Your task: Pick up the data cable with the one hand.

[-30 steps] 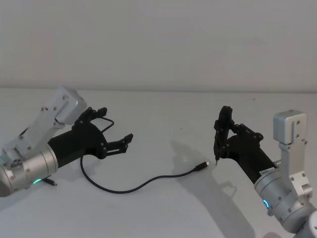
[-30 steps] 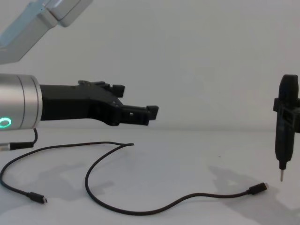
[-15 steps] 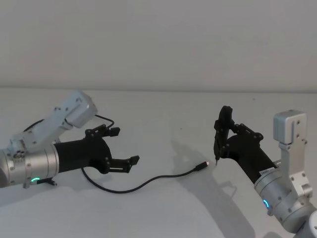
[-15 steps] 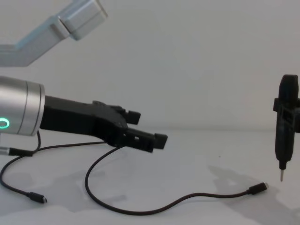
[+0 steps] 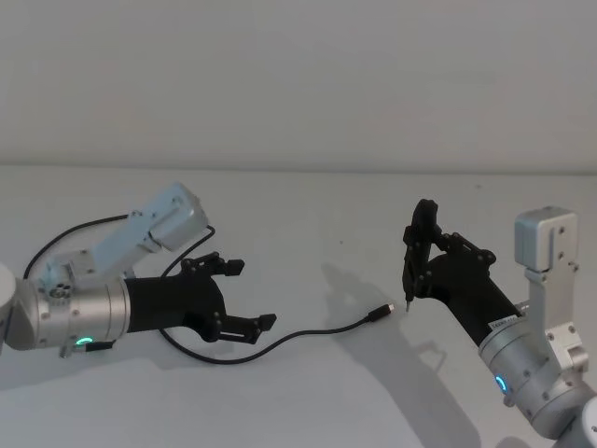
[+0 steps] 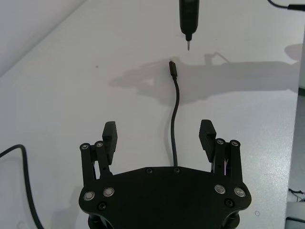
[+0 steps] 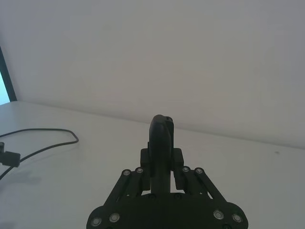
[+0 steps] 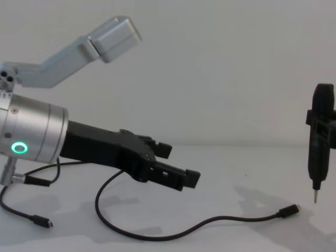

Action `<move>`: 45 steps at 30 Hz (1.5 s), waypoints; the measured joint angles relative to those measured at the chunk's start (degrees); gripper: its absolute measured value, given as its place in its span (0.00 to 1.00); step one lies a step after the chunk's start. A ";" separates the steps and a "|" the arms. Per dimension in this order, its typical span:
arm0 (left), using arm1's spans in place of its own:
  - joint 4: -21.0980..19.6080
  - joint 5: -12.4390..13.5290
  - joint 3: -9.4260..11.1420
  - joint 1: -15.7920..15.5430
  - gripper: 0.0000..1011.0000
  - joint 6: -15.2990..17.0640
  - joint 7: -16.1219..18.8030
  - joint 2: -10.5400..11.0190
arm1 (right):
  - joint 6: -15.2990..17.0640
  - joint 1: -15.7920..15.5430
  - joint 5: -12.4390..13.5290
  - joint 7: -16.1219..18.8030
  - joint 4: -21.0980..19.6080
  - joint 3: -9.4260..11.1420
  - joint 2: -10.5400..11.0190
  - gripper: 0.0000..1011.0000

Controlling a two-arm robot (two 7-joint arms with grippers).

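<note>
Data cable (image 6: 174, 119) lies curved on the counter (image 5: 308, 215), centred under our left gripper (image 6: 158, 128), whose fingers are spread to straddle it before closing. Our right gripper (image 7: 162, 180), clamped on a slim tool (image 5: 415, 257), hangs parked near the plug (image 5: 381, 311).

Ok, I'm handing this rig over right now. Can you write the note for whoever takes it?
The left tool is open and angled down over the table. In its wrist view the data cable runs between its fingers, ungripped.
The right tool is shut on a slim black probe, held upright with its tip near the cable's plug but apart from it.
The cable lies curved on the table.
Done: the left tool is lined up over the cable.
Left: lower, close on the cable, lift. Avoid the other cord by the left arm.
</note>
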 joint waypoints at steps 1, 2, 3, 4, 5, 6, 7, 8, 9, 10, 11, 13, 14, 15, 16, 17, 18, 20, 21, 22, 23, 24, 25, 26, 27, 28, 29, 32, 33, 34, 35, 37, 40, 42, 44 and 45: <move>0.22 0.10 0.29 -0.20 0.99 0.03 -0.07 -0.10 | 0.00 0.00 0.00 0.00 0.00 0.00 0.00 0.27; 0.37 0.23 0.51 -0.35 0.99 0.04 -0.14 -0.18 | 0.00 0.00 0.00 0.00 0.00 0.00 0.00 0.27; 0.70 0.50 0.93 -0.66 0.99 0.06 -0.30 -0.36 | 0.00 0.00 0.00 0.00 0.00 0.00 0.00 0.27; 0.94 0.61 1.19 -0.86 0.99 0.07 -0.37 -0.48 | 0.00 0.00 0.00 0.00 0.00 0.00 0.00 0.27; 1.13 0.74 1.42 -1.03 0.99 0.07 -0.43 -0.57 | 0.00 0.00 0.00 0.00 0.00 0.00 0.00 0.27; 1.50 1.04 1.86 -1.33 0.99 0.07 -0.55 -0.75 | 0.00 0.00 0.00 0.00 0.00 0.00 0.00 0.27; 1.67 1.17 2.07 -1.46 0.99 0.08 -0.60 -0.83 | 0.00 0.00 0.00 0.00 0.00 0.00 0.00 0.27; 2.00 1.43 2.50 -1.75 0.99 0.09 -0.67 -1.02 | 0.00 0.00 0.00 0.00 0.00 0.00 0.00 0.27; 2.23 1.55 2.78 -1.94 0.99 0.09 -0.68 -1.13 | 0.00 0.00 0.00 0.00 0.00 0.00 0.00 0.27; 2.38 1.72 2.96 -2.06 0.99 0.09 -0.69 -1.22 | 0.00 0.00 0.00 0.00 0.00 0.00 0.00 0.27; 2.52 1.81 3.14 -2.19 0.99 0.09 -0.68 -1.31 | 0.00 0.00 0.00 0.00 0.00 0.00 0.00 0.27; 2.99 2.26 3.73 -2.59 0.99 0.09 -0.68 -1.65 | 0.00 0.00 0.00 0.00 0.00 0.00 0.00 0.27; 3.28 2.52 4.09 -2.83 0.99 0.09 -0.65 -1.83 | 0.00 0.00 0.00 0.00 0.00 0.00 0.00 0.27; 3.42 2.68 4.26 -2.94 0.99 0.09 -0.60 -1.94 | 0.00 0.00 0.00 0.00 0.00 0.00 0.00 0.27; 3.56 2.79 4.43 -3.05 0.99 0.09 -0.56 -2.04 | 0.00 0.00 0.00 0.00 0.00 0.00 0.00 0.27; 3.83 3.03 4.76 -3.29 0.99 0.07 -0.46 -2.27 | 0.00 0.00 0.00 0.00 0.00 0.00 0.00 0.27; 3.96 3.13 4.92 -3.36 0.99 0.07 -0.42 -2.33 | 0.00 0.00 0.00 0.00 0.00 0.00 0.00 0.27; 4.26 3.31 5.24 -3.57 0.99 0.05 -0.30 -2.54 | 0.00 0.00 0.00 0.00 0.00 0.00 0.00 0.27; 4.52 3.52 5.50 -3.75 0.99 0.03 -0.17 -2.74 | 0.00 0.00 0.00 0.00 0.00 0.00 0.00 0.27; 4.67 3.60 5.65 -3.84 0.99 0.03 -0.11 -2.85 | 0.00 0.00 0.00 0.00 0.00 0.00 0.00 0.27; 4.78 3.66 5.77 -3.91 0.99 0.02 -0.05 -2.95 | 0.00 0.00 0.00 0.00 0.00 0.00 0.00 0.27; 5.00 3.77 5.99 -4.03 0.99 0.02 0.05 -3.16 | 0.00 0.00 0.00 0.00 0.00 0.00 0.00 0.27; 5.10 3.83 6.09 -4.08 0.99 0.02 0.12 -3.28 | 0.00 0.00 0.00 0.00 0.00 0.00 0.00 0.27; 5.20 3.87 6.20 -4.12 0.99 0.02 0.18 -3.37 | 0.00 0.00 0.00 0.00 0.00 0.00 0.00 0.27; 5.36 3.90 6.35 -4.18 0.99 0.03 0.22 -3.53 | 0.00 0.00 0.00 0.00 0.00 0.00 0.00 0.27; 5.55 3.96 6.54 -4.25 0.99 0.08 0.37 -3.73 | 0.00 0.00 0.00 0.00 0.00 0.00 0.00 0.27; 5.66 3.98 6.63 -4.27 0.99 0.10 0.41 -3.84 | 0.00 0.00 0.00 0.00 0.00 0.00 0.00 0.27; 6.07 4.02 6.97 -4.33 0.99 0.37 0.72 -4.32 | 0.00 0.00 0.00 0.00 0.00 0.00 0.00 0.27; 6.15 4.02 7.02 -4.33 0.99 0.51 0.84 -4.42 | 0.00 0.00 0.00 0.00 0.00 0.00 0.00 0.27; 6.24 4.02 7.08 -4.33 0.99 0.62 0.94 -4.52 | 0.00 0.00 0.00 0.00 0.00 0.00 0.00 0.27; 6.39 4.02 7.16 -4.34 0.99 0.86 1.17 -4.71 | 0.00 0.00 0.00 0.00 0.00 0.00 0.00 0.27; 6.71 4.02 7.25 -4.33 0.99 1.28 1.53 -5.07 | 0.00 0.00 0.00 0.00 0.00 0.00 0.00 0.27; 7.13 4.01 7.33 -4.29 0.99 1.95 2.03 -5.46 | 0.00 0.00 0.00 0.00 0.00 0.00 0.00 0.27; 7.37 4.01 7.37 -4.29 0.99 2.27 2.25 -5.65 | 0.00 0.00 0.00 0.00 0.00 0.00 0.00 0.27; 7.81 4.03 7.41 -4.28 0.99 2.68 2.51 -5.93 | 0.00 0.00 0.00 0.00 0.00 0.00 0.00 0.27; 7.96 4.05 7.42 -4.29 0.99 2.84 2.62 -6.03 | 0.00 0.00 0.00 0.00 0.00 0.00 0.00 0.27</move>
